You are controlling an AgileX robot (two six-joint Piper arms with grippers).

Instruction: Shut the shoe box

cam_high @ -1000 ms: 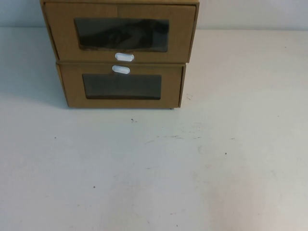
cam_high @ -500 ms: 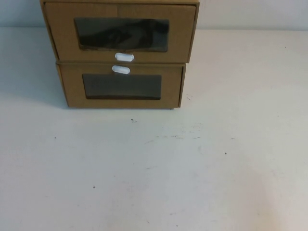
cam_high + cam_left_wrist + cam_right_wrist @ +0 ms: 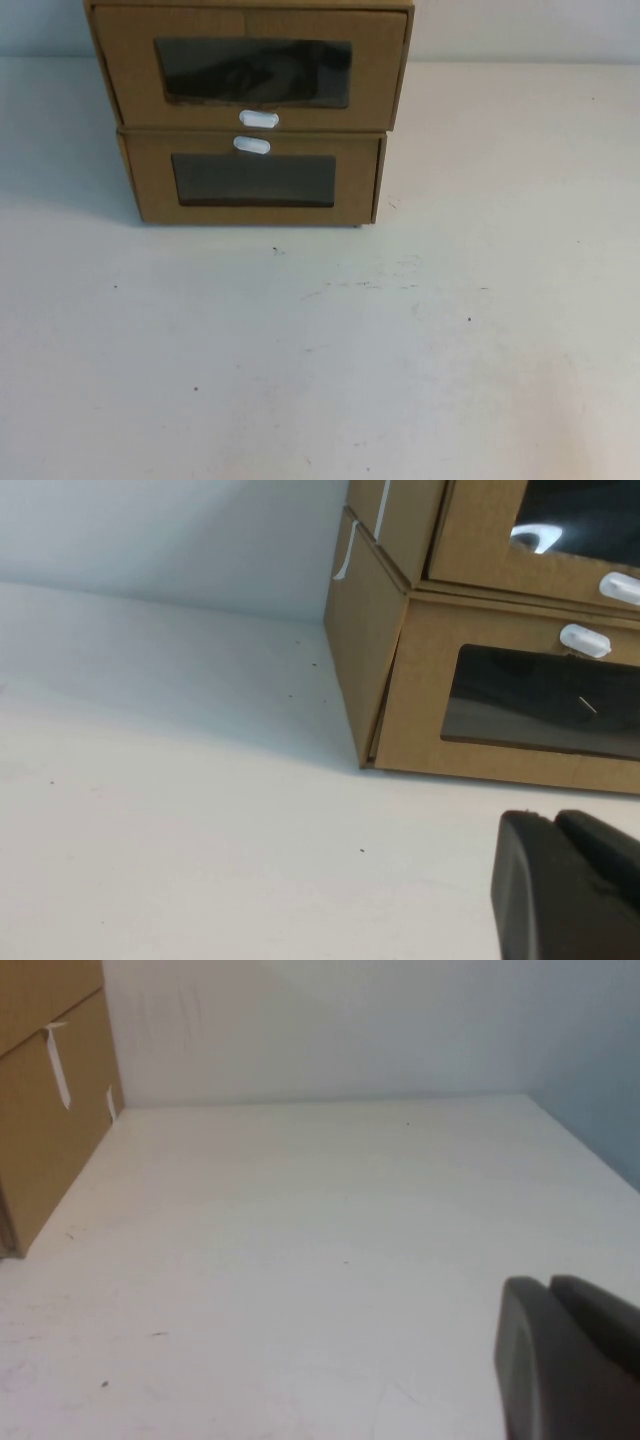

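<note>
The shoe box (image 3: 380,70) is the upper of two stacked brown cardboard boxes at the table's far middle. It has a dark window (image 3: 252,72) with a white pull tab (image 3: 259,119) below it. Its drawer front stands slightly forward of the box beneath. It also shows in the left wrist view (image 3: 480,540). Neither gripper shows in the high view. My left gripper (image 3: 553,820) is shut and empty, low over the table in front of the boxes' left corner. My right gripper (image 3: 548,1285) is shut and empty, over the table to the right of the boxes.
The lower cardboard box (image 3: 150,180) has its white tab (image 3: 252,145) above its window and sits on the white table (image 3: 320,350). Its side shows in the right wrist view (image 3: 40,1160). A pale wall runs along the table's far edge.
</note>
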